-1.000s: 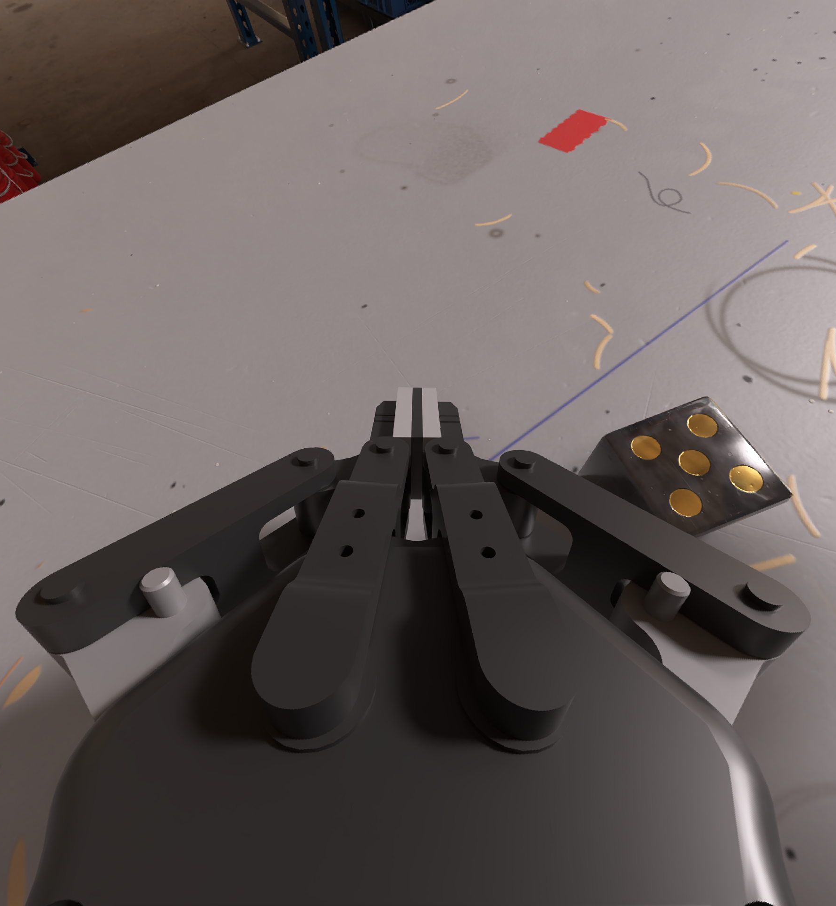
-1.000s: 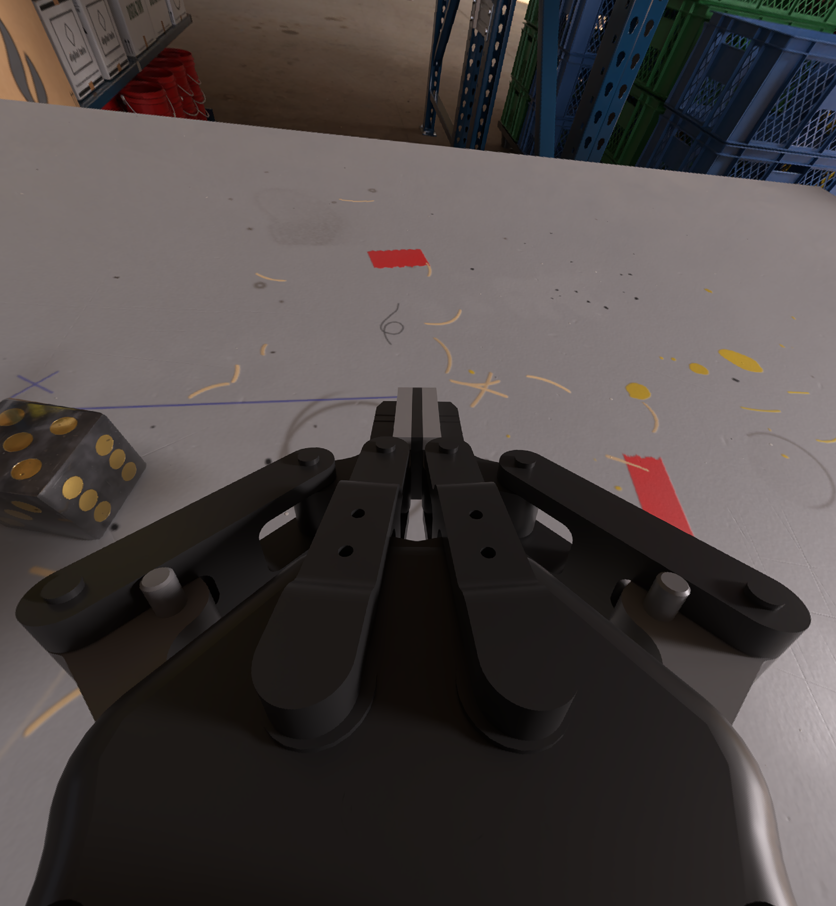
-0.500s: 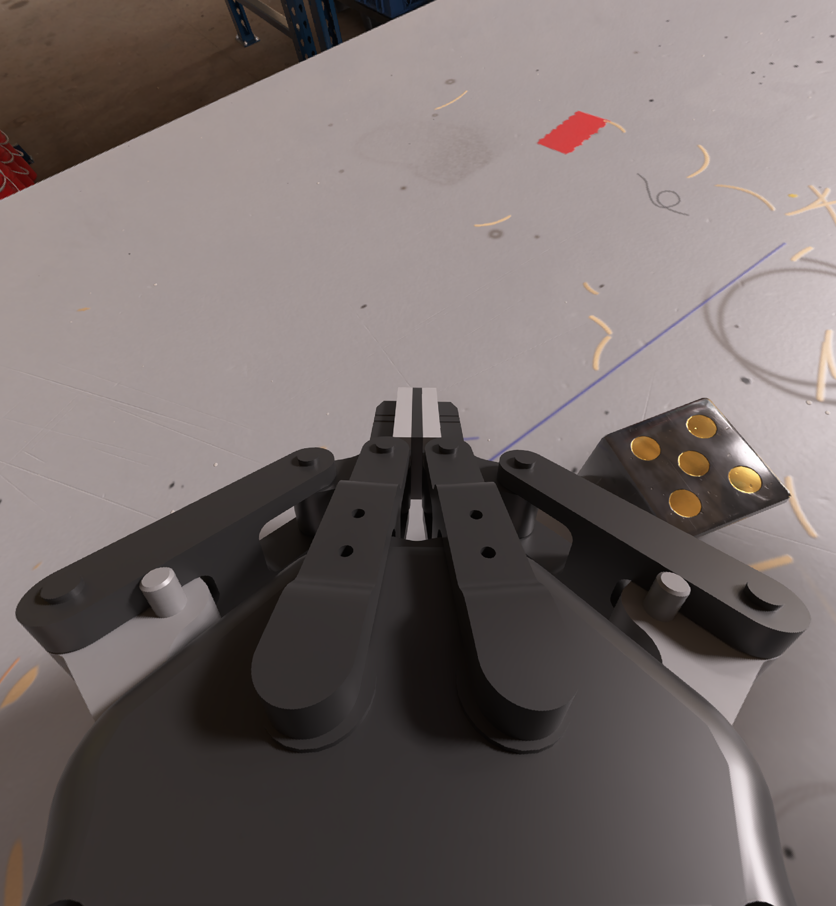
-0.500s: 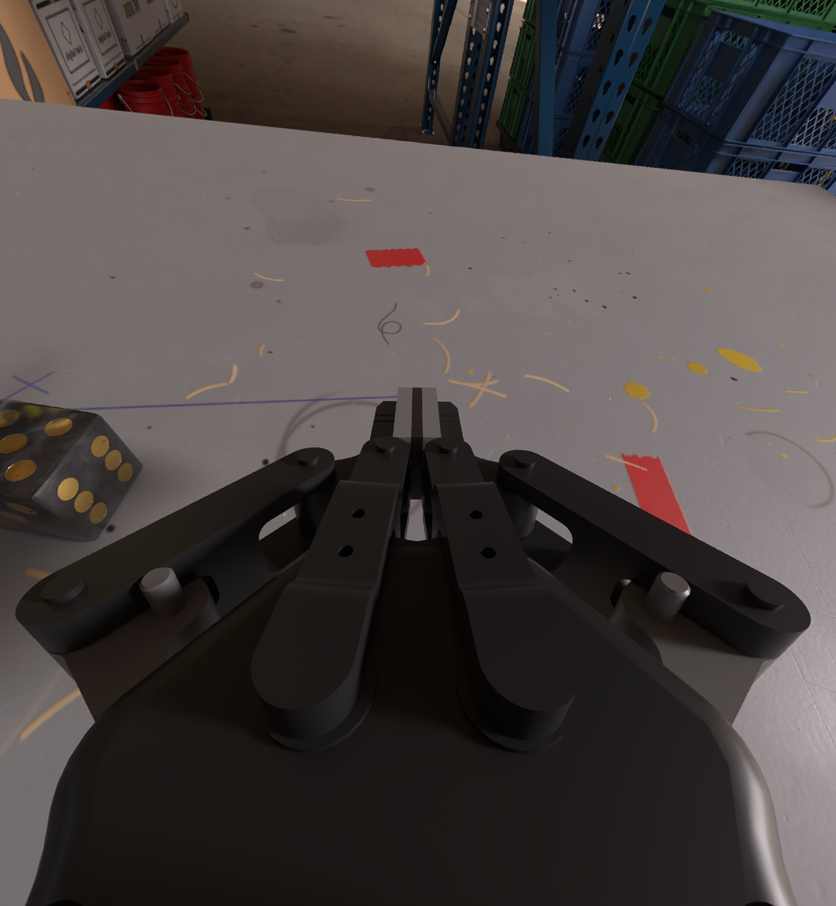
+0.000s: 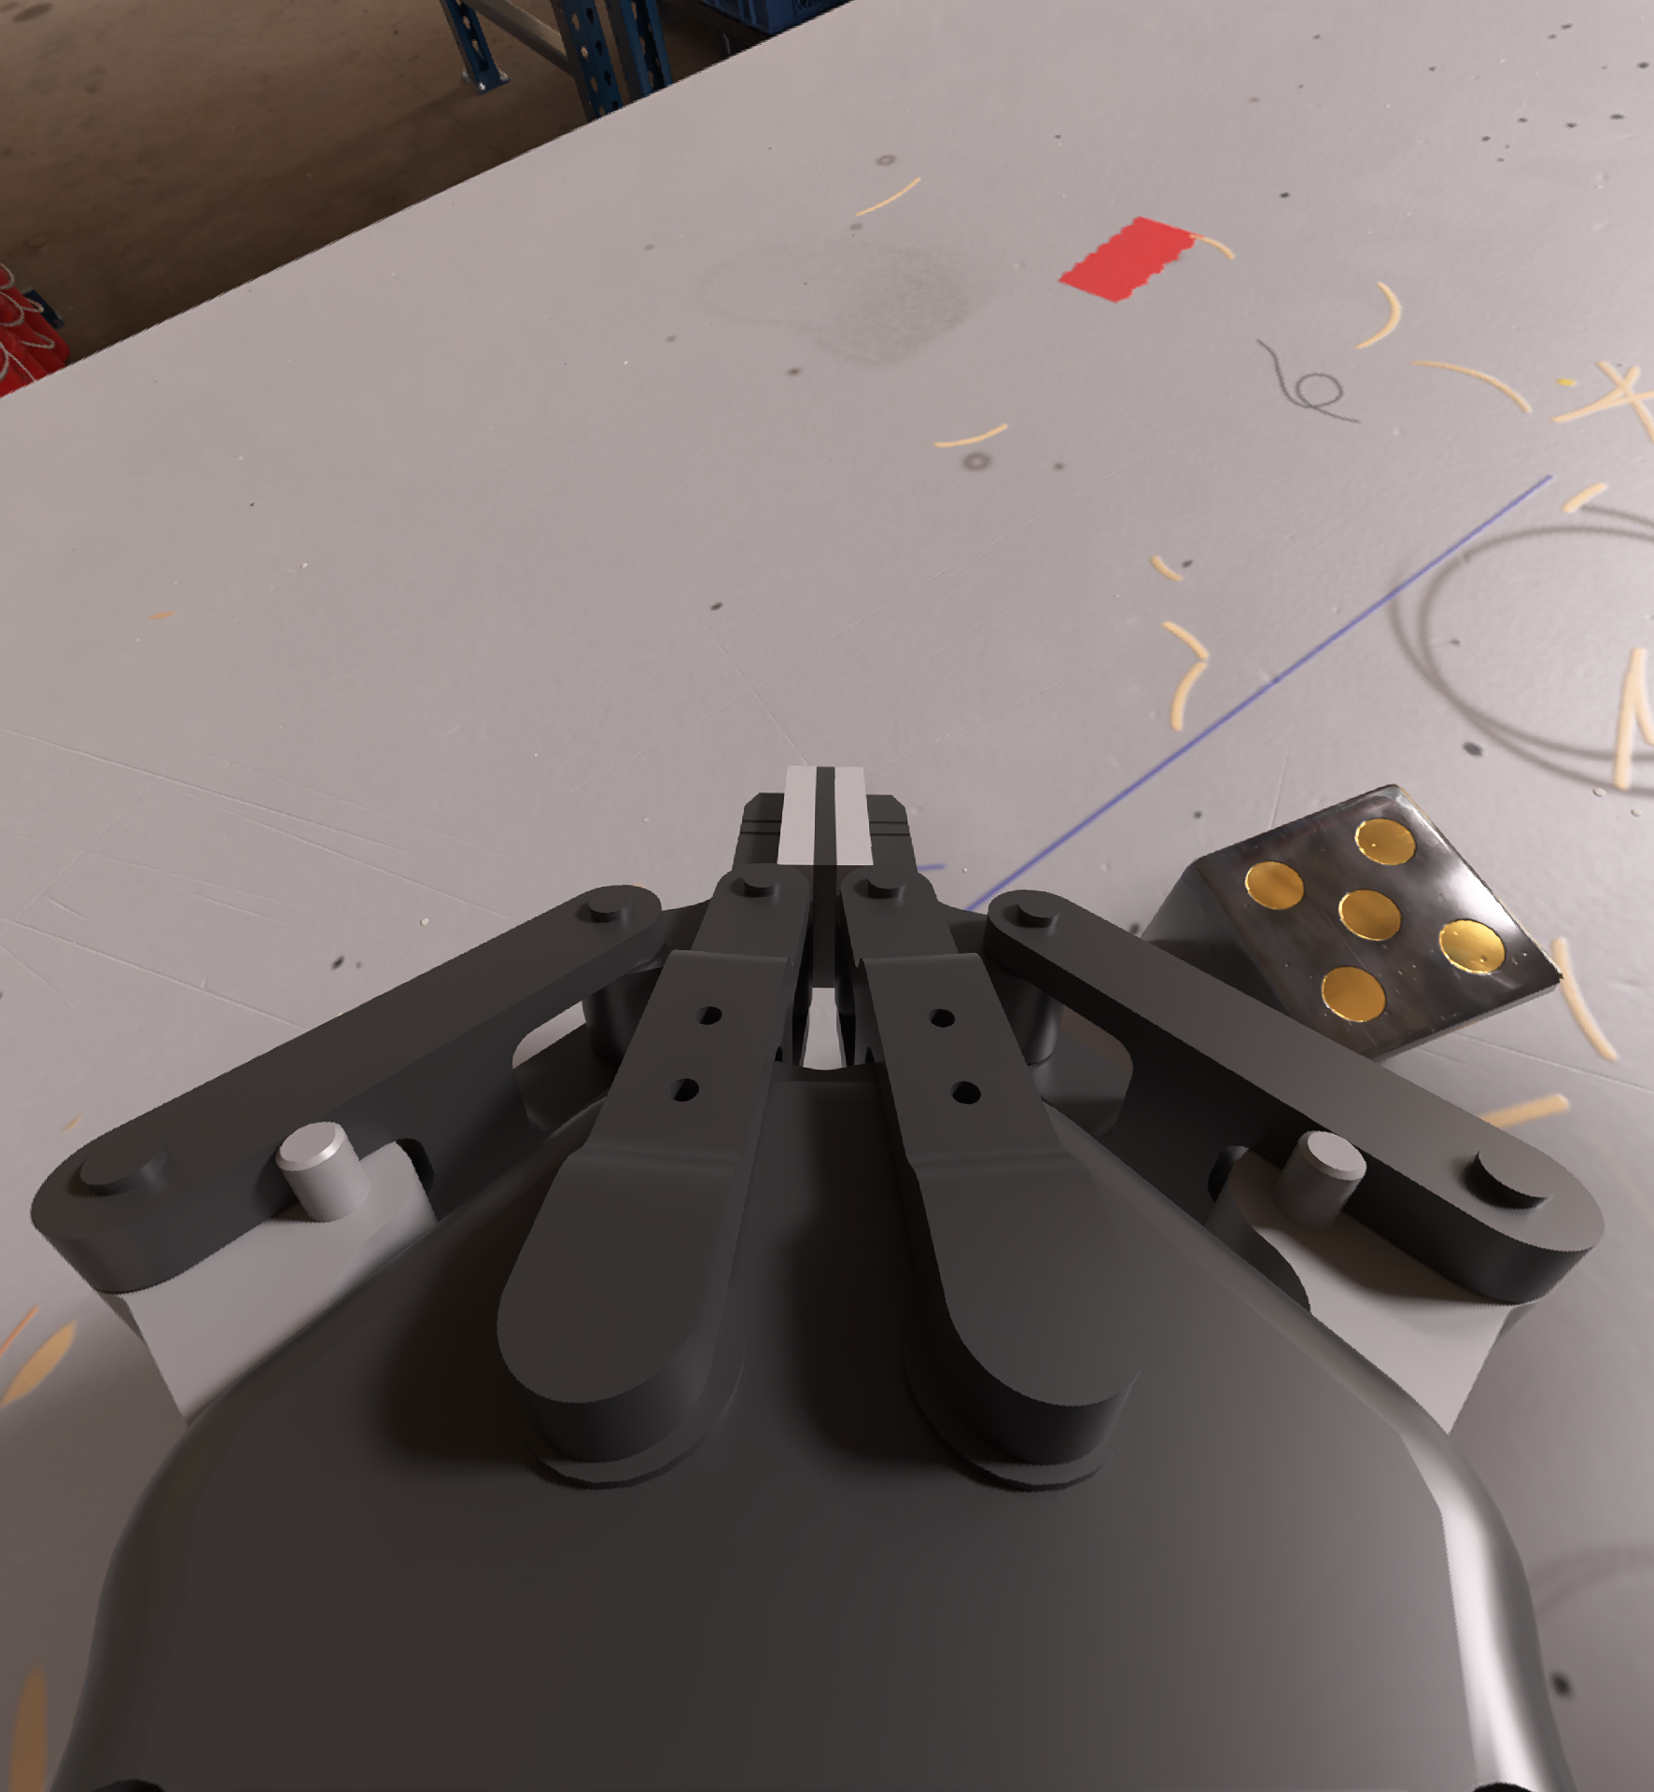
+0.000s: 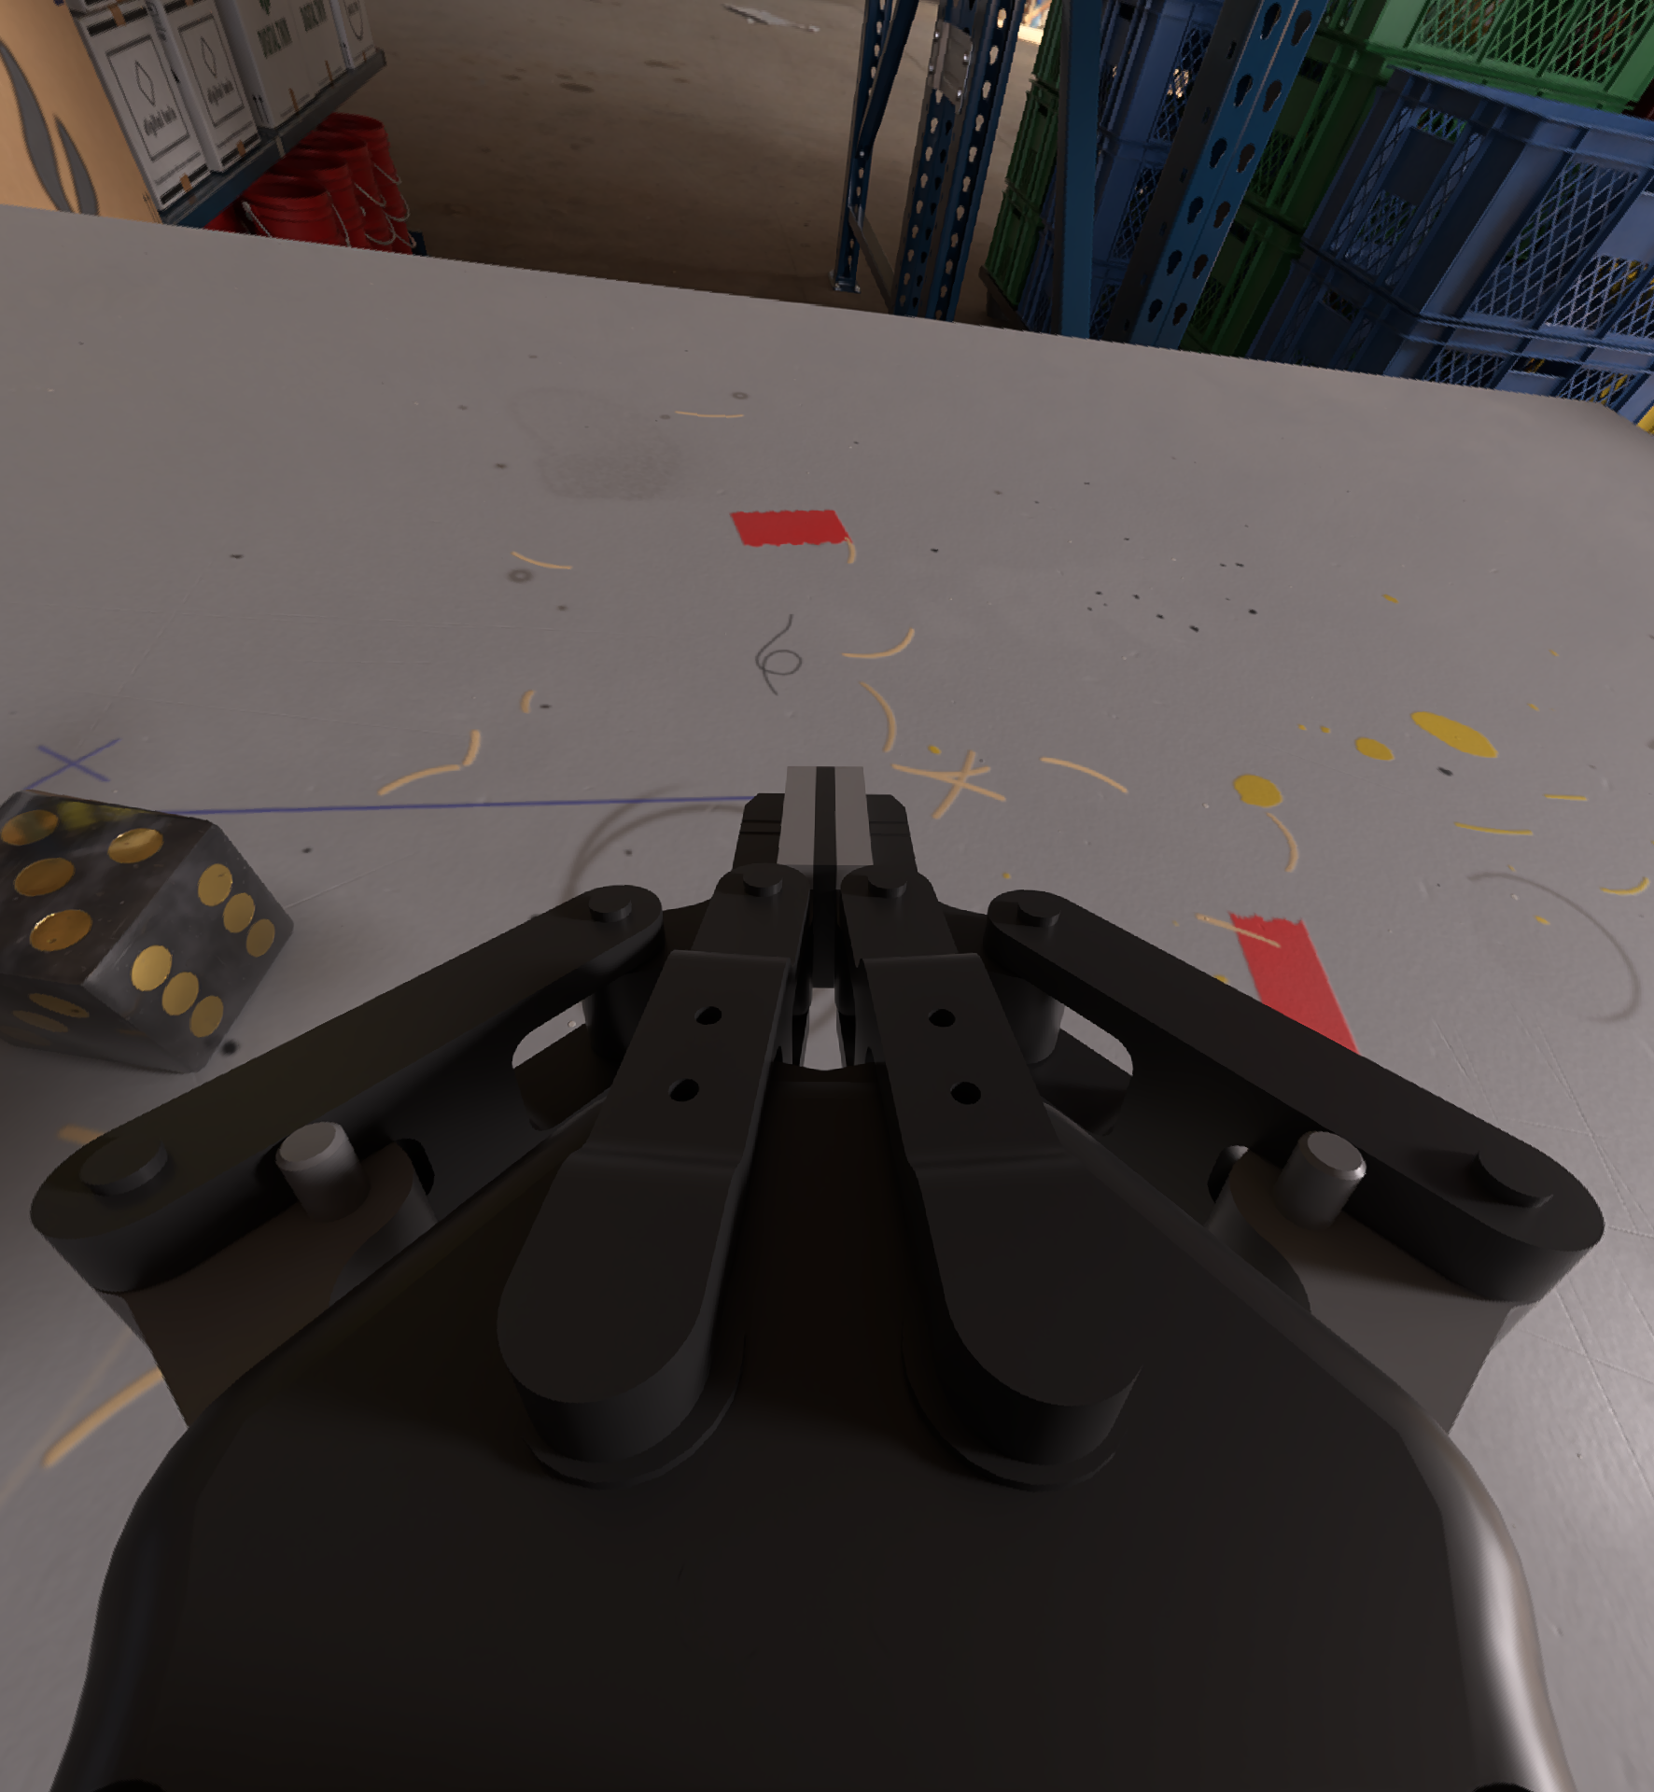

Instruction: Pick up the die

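A dark marbled die with gold pips [image 5: 1366, 921] lies on the grey table, right of my left gripper [image 5: 824, 790] and partly hidden behind its right linkage. The left gripper is shut and empty, above the table. In the right wrist view the die [image 6: 96, 926] lies at the far left, well left of my right gripper [image 6: 824, 790], which is shut and empty too. The die touches neither gripper.
The table [image 6: 319, 485] carries red tape patches [image 5: 1129, 257] [image 6: 1293, 979], a blue line, pen scribbles and yellow specks. Beyond its far edge stand blue racks with blue and green crates [image 6: 1386, 184], red buckets [image 6: 338, 184] and cartons.
The die has shifted slightly right and down in the right wrist view as that gripper drifts a little. The left wrist view is almost the same. Both grippers stay shut.
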Action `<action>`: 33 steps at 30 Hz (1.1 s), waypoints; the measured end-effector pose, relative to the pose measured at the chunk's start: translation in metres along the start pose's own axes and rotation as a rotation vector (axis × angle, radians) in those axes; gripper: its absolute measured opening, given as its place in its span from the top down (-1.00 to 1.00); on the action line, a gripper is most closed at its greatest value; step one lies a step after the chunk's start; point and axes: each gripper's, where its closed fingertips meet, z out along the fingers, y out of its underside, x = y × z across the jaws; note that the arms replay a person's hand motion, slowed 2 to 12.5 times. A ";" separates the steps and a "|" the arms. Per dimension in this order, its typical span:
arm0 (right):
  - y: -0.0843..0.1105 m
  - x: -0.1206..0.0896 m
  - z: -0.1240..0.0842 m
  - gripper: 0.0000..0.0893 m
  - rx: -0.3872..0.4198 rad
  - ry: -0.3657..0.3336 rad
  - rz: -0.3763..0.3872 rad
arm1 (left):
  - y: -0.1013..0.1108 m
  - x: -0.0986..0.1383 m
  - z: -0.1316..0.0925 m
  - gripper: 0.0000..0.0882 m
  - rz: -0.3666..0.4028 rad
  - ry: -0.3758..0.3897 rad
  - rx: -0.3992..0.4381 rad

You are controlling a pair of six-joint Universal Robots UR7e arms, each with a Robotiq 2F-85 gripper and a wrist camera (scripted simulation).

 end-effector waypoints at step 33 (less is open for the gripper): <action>-0.011 -0.033 -0.001 1.00 0.066 -0.157 -0.015 | -0.001 0.000 0.000 1.00 -0.014 0.011 0.007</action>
